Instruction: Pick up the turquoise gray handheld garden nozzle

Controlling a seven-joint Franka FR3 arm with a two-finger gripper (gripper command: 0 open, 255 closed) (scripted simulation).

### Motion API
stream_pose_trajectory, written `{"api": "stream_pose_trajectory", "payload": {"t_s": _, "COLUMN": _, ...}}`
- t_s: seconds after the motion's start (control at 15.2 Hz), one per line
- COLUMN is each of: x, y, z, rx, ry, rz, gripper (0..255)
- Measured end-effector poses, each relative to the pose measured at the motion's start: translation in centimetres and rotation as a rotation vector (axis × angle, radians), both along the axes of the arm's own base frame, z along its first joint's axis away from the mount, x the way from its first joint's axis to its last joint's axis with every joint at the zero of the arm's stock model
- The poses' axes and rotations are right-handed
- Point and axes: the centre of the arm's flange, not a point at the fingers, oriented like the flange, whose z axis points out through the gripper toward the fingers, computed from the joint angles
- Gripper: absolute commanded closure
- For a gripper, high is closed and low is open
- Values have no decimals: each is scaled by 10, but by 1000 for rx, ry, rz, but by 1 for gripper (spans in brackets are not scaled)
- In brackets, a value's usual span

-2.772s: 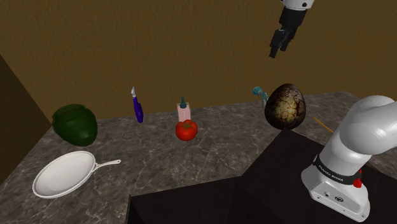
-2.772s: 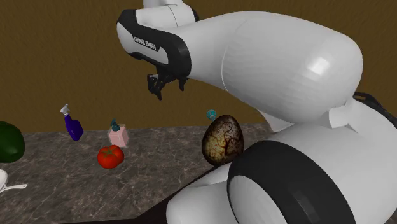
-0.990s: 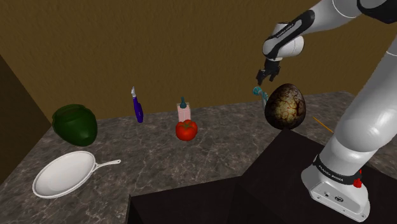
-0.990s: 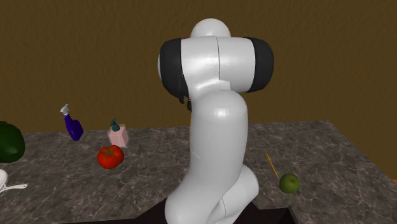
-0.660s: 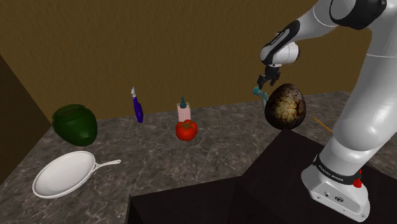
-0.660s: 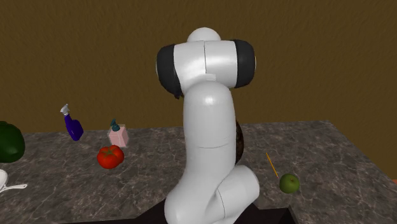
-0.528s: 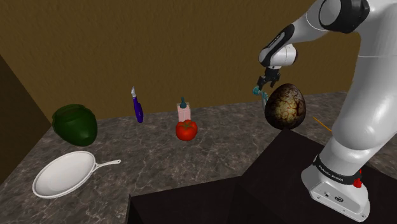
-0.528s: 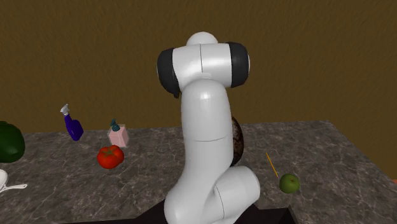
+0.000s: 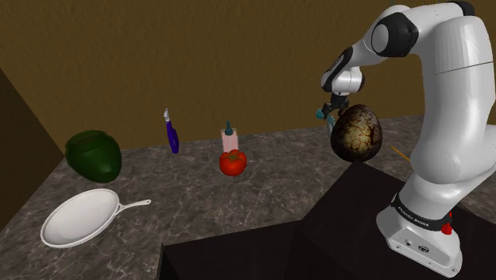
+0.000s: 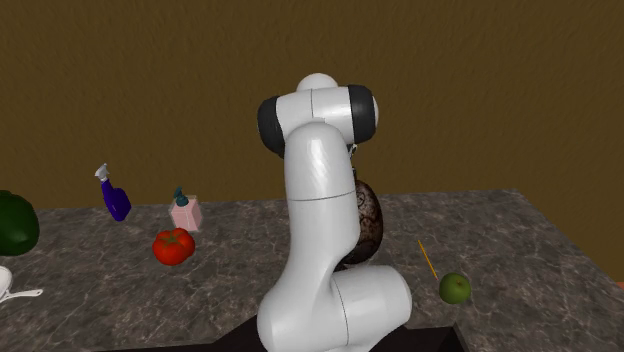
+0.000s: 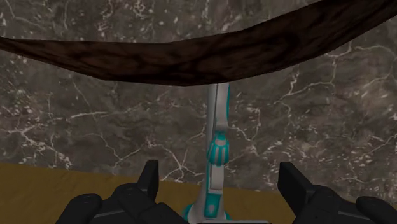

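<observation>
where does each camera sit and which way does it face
Shoulder view: beside the stand, looking down across the veined counter toward the brown wall; shows the stand and arm.
Second exterior view: behind the arm, facing the same wall; the arm's back blocks the middle.
Wrist view: on the hand, looking past the open end effector at the nozzle beside the dark egg.
Shared: both exterior views show the tomato and blue spray bottle.

Lettering. In the shoulder view, one short line of pale print runs along the dark band [image 9: 415, 215] at the foot of the arm [image 9: 449, 103], just above the stand [image 9: 350, 239]. Its letters cannot be made out. No other text, label or number is legible.
</observation>
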Motion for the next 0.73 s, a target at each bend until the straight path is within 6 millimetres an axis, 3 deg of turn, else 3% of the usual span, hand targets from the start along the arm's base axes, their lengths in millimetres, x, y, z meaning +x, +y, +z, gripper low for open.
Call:
{"api": "stream_pose_trajectory", "payload": {"t_s": 0.4, "x": 0, "y": -2, "z": -31, "rx": 0, "ry": 0, "rz": -3, "gripper": 0}}
{"api": "stream_pose_trajectory", "payload": {"t_s": 0.46, "x": -1, "y": -2, "z": -34, "rx": 0, "ry": 0, "rz": -3, "gripper": 255}}
{"api": "stream_pose_trajectory", "payload": {"t_s": 0.73, "x": 0, "y": -2, "z": -35, "rx": 0, "ry": -1, "rz": -3, "gripper": 255}}
